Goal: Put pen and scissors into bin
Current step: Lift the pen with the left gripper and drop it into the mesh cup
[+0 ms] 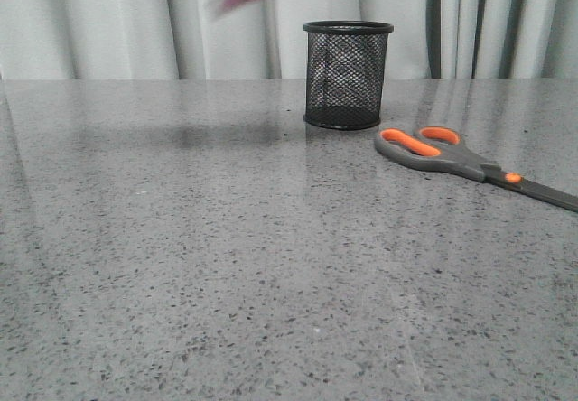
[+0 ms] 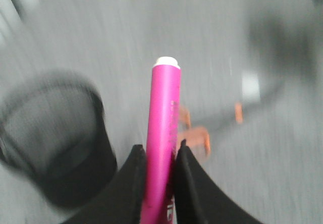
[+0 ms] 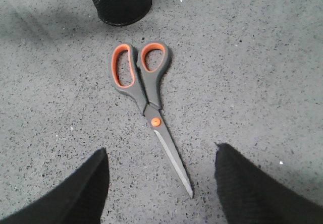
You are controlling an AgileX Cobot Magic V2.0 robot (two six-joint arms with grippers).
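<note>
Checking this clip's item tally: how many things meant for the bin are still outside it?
2. The pen is held between the left gripper fingers, in the air near the bin. The scissors lie flat on the table, below the open right gripper.

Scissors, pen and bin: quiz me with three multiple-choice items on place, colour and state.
1. Where are the scissors?
A. In the bin
B. Flat on the table, beside the bin
C. In the right gripper

2. What colour lines the handle loops?
A. Orange
B. Green
C. White

3. What about the pen?
A. On the table
B. Inside the bin
C. Clamped in the left gripper

Answers: 1 B, they lie right of the bin on the table. 2 A, orange shows inside both loops. 3 C, the left gripper grips it; the right gripper is open.
</note>
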